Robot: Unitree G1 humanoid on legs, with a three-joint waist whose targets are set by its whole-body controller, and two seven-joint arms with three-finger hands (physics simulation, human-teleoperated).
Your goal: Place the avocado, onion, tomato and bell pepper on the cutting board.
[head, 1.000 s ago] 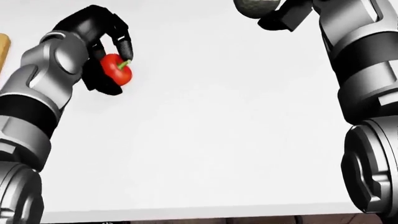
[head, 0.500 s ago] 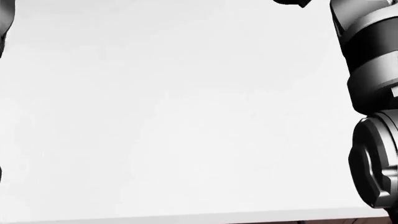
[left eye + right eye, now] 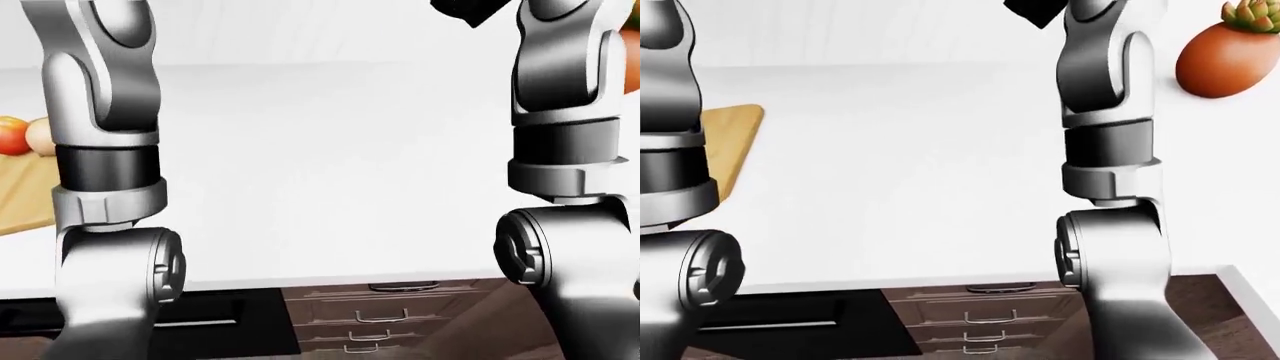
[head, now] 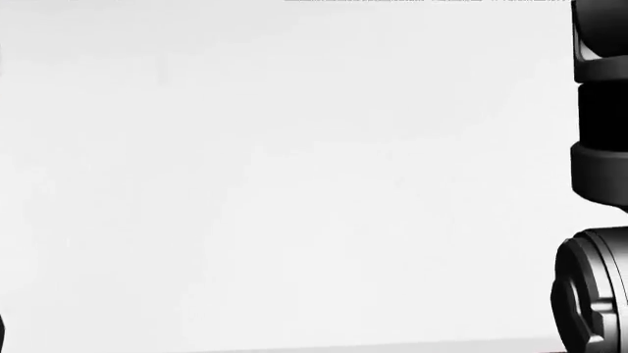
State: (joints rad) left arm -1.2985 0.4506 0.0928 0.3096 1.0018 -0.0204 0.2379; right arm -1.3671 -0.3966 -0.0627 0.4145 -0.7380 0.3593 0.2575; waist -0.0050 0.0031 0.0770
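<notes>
In the left-eye view a wooden cutting board [image 3: 24,201] lies at the left edge of the white counter. A red tomato [image 3: 9,136] and a pale onion [image 3: 42,133] rest on it. My left arm [image 3: 105,150] rises past the top of the view, so its hand is hidden. Only a black scrap of my right hand [image 3: 468,10] shows at the top edge, and its fingers cannot be read. No avocado or bell pepper shows now.
An orange pot with a green succulent [image 3: 1225,58] stands on the counter [image 4: 294,184] at the upper right of the right-eye view. Brown drawers [image 3: 990,319] and a dark opening lie below the counter's near edge.
In the head view both hands rose out of the top: the left one with the red bell pepper, the right one with the avocado. Only the right forearm and elbow remain there.
</notes>
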